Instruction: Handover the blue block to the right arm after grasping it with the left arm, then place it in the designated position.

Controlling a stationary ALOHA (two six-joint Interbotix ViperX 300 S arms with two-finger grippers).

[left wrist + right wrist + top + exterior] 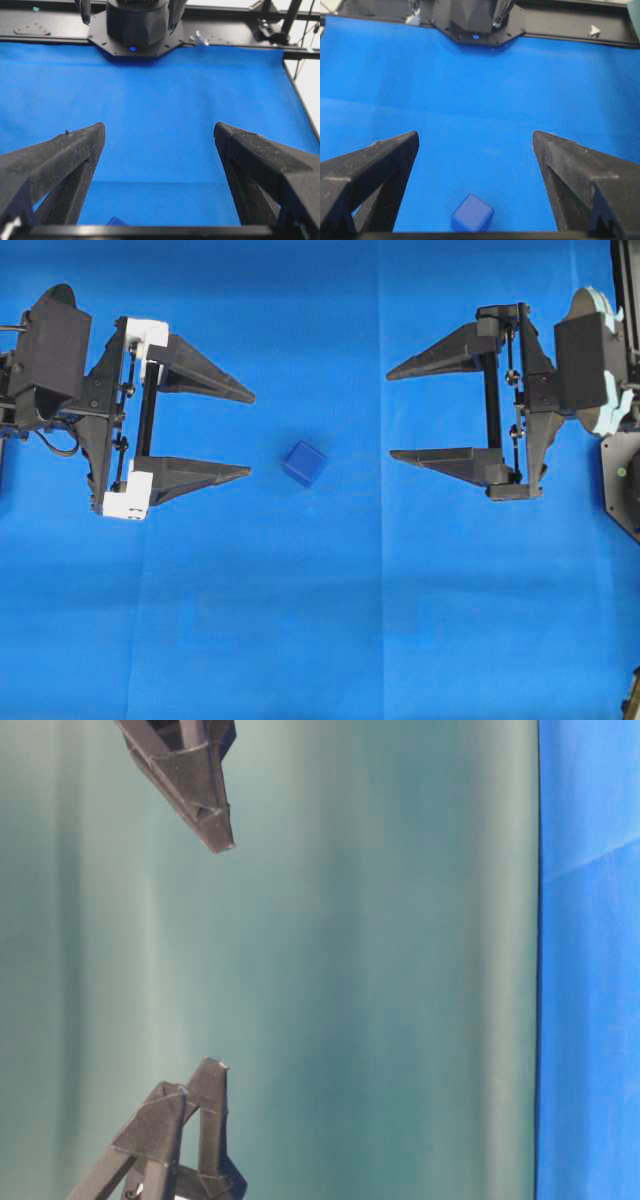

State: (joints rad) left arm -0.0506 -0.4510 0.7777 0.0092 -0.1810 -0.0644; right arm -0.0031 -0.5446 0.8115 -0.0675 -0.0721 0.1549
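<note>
Cloth, plain blue and faintly creased, covers the whole work surface, and the blue block sits on it alone, free of both arms. Taking the block as landmark: in the overhead view the left gripper lies to its left, fingertips just short of it, the lower finger roughly level with the cube. Its two long black fingers stand wide apart with nothing between them, white brackets at their base. The right gripper lies to the block's right, farther off than the left one, its fingers also spread wide and empty, a pale teal back behind them. Nothing stands between either gripper and the cube.

The right wrist camera shows the block close in, low in its frame, between the spread fingers but nearer the left-hand one, one corner turned toward the lens. The left wrist camera catches only a dark blue sliver at its bottom edge, most likely the same block, though too little shows to be sure. Beyond the cloth, each wrist view reaches the opposite arm's black base plate on a dark frame rail.

The table-level view is turned on its side: it shows finger tips at top and bottom against a teal backdrop, and a strip of cloth, but no block.
</note>
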